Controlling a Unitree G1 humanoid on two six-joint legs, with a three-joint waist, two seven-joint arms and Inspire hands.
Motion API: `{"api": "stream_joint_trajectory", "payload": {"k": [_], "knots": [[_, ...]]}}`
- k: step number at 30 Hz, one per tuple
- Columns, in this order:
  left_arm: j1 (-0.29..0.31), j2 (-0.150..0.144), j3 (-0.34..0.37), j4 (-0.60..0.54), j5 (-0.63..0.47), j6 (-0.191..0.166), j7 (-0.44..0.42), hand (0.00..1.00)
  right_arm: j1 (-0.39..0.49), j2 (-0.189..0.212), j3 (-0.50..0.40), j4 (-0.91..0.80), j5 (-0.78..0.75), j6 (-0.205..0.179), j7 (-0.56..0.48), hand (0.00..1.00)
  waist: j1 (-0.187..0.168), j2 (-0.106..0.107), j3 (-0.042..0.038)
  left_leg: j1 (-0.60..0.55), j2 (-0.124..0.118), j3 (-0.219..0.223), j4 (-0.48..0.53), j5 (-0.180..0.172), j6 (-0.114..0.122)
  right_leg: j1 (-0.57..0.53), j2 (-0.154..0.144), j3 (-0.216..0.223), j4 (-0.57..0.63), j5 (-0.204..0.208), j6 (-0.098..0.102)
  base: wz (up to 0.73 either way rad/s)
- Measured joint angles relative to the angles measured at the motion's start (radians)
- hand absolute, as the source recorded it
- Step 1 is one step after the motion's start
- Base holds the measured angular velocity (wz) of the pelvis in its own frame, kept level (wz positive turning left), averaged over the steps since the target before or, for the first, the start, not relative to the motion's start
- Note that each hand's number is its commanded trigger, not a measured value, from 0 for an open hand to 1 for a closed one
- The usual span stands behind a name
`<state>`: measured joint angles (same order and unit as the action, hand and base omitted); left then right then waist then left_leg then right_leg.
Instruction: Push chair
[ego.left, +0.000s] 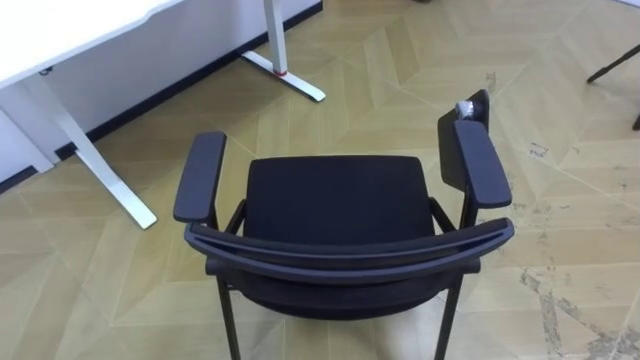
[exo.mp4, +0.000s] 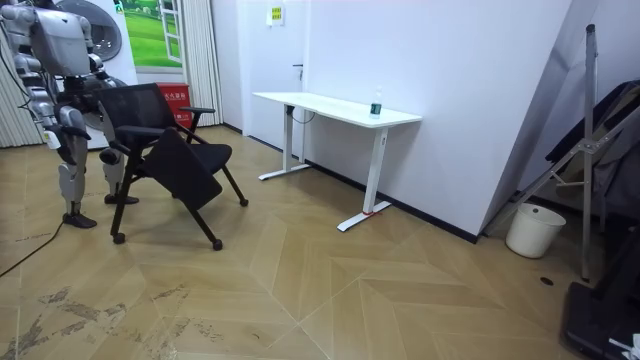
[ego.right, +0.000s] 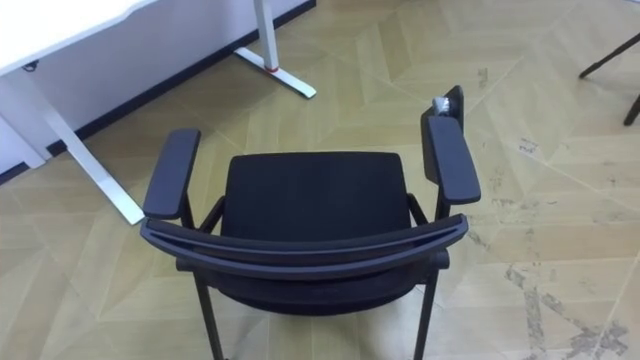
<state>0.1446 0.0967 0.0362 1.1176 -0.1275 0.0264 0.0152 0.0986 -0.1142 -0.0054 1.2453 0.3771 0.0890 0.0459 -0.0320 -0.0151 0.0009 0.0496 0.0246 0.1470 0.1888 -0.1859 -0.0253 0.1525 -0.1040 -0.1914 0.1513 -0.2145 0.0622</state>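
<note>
**Left eye view:** You look straight down on the black padded armchair with a thin metal frame (ego.left: 335, 200). It stands on the pale herringbone wood floor (ego.left: 400, 80), close under the camera. Its curved backrest rail is nearest you, the seat lies beyond it, and an armrest runs along each side. The white bench on white metal legs (ego.left: 60, 30) stands at upper left, apart from the chair.

**Right eye view:** This is the same scene. Grey scuff marks (ego.right: 540, 290) streak the floor to the right of the chair.

**Room view:** The robot stands at the room view's left, directly behind the chair's backrest and facing it. The chair sits between the robot and the bench along the white wall. The right hand (exo.mp4: 66, 128) hangs low at the robot's side, near the back of the chair. You cannot tell whether it touches the chair, but it is open. A white plastic bucket (exo.mp4: 535, 230) stands against the wall at the room view's right.
</note>
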Motion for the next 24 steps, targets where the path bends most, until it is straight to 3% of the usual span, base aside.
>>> {"api": "stream_joint_trajectory", "payload": {"k": [10, 16, 19, 24], "knots": [[0.003, -0.002, 0.003, 0.0, -0.039, 0.012, 0.022, 0.0, 0.001, 0.0, -0.012, -0.001, -0.001, 0.017, -0.001, 0.0, 0.002, -0.002, 0.0006, 0.003, 0.0, 0.001, 0.008, 0.0, 0.0, 0.006, 0.0, -0.001, 0.0, 0.0, 0.0, 0.0], [0.01, -0.002, 0.065, 0.0, -0.027, 0.019, 0.066, 0.0, 0.0, -0.001, -0.04, -0.006, -0.018, 0.021, -0.008, 0.0, 0.004, 0.006, 0.0037, 0.01, 0.0, 0.002, 0.01, 0.0, 0.0, 0.014, 0.0, 0.0, 0.002, 0.0, 0.0, 0.0], [0.02, 0.001, 0.088, -0.003, 0.002, 0.019, 0.114, 0.0, 0.003, -0.007, -0.07, -0.009, -0.032, 0.017, -0.017, 0.0, 0.0, 0.009, 0.0035, 0.017, 0.0, 0.0, 0.008, 0.0, 0.0, 0.022, 0.0, -0.002, 0.001, 0.0, 0.0, 0.01], [0.013, 0.02, 0.139, -0.023, 0.168, 0.018, 0.217, 0.0, 0.005, -0.018, -0.107, -0.006, -0.089, -0.006, -0.056, 0.0, -0.014, 0.018, 0.0045, 0.013, 0.0, -0.01, 0.011, 0.0, 0.0, 0.024, 0.0, -0.006, 0.002, 0.0, 0.0, 0.05]]}}
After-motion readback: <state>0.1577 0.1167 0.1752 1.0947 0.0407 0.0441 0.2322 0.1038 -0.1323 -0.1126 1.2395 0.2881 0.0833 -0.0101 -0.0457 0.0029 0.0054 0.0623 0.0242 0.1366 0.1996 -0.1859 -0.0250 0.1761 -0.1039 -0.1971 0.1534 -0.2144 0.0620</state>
